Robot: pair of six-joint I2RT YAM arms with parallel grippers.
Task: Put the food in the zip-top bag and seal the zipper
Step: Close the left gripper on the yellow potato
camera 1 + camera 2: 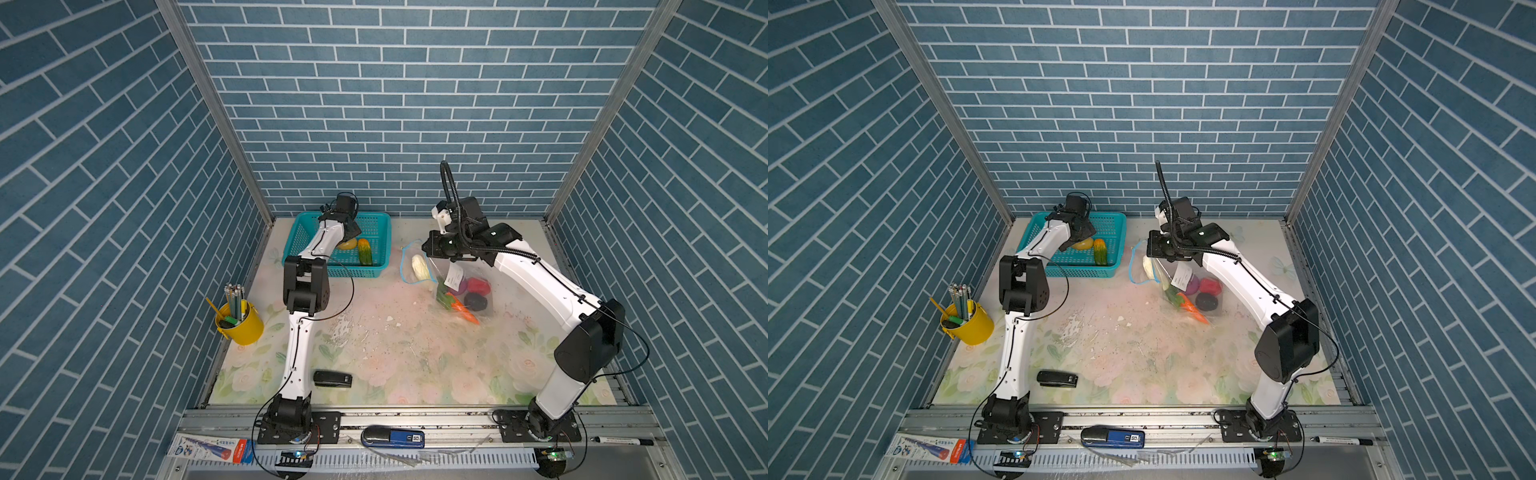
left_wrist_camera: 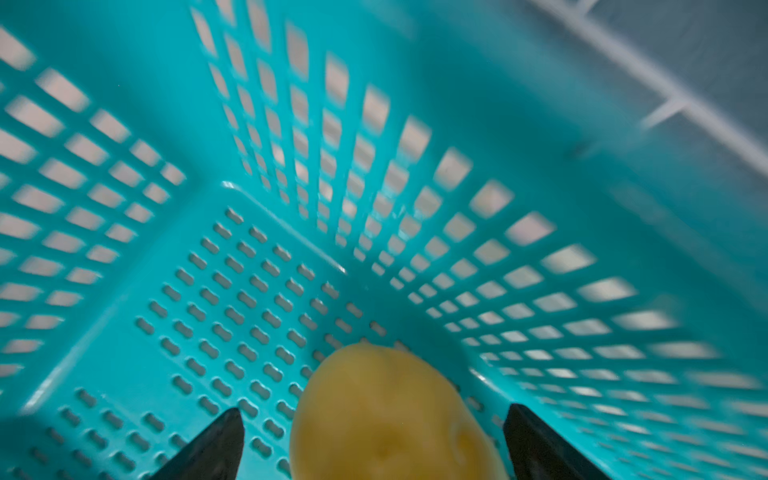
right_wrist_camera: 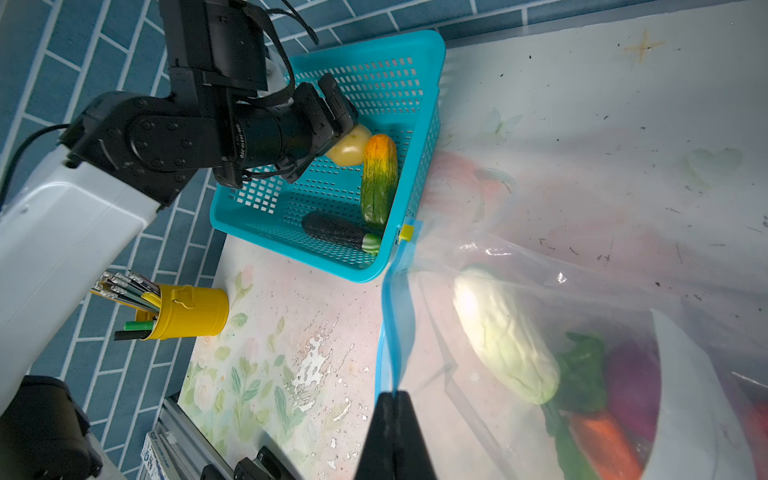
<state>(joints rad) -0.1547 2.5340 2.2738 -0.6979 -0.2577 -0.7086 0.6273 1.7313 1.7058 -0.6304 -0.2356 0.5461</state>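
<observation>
Zip-top bag [image 3: 602, 257]: lies on the counter [image 1: 395, 353], just right of the teal basket [image 1: 376, 224]. Its mouth faces the basket and the mouth end is raised.

Zipper [image 3: 390, 332]: not sealed. In both top views the blue strip bows into an open loop. The yellow slider [image 3: 406, 233] sits at the end beside the basket wall.

Food in the bag, 5 pieces I can name:
- white cabbage [image 3: 503, 336], nearest the mouth
- orange carrot [image 1: 466, 312], deeper in
- purple onion [image 1: 463, 286]
- red strawberry [image 1: 480, 284]
- dark round piece [image 1: 476, 301]

A white label [image 1: 453, 275] overlaps the onion.

Right end effector [image 3: 392, 409]: jaws pinched together on the zipper, holding that edge up.

Food in the basket, 3 pieces: yellow potato [image 2: 386, 415], green-orange piece [image 3: 379, 178], and a dark long piece [image 3: 338, 230] with a green tip.

Left end effector [image 2: 374, 413]: down inside the basket with jaws spread wide, 1 finger on either side of the potato. Basket floor shows between the potato and 1 finger. On the other side I cannot tell whether they touch.

Further out: a yellow cup [image 1: 239, 322] of pencils at the counter's left edge, and a black stapler [image 1: 332, 379] near the front.
</observation>
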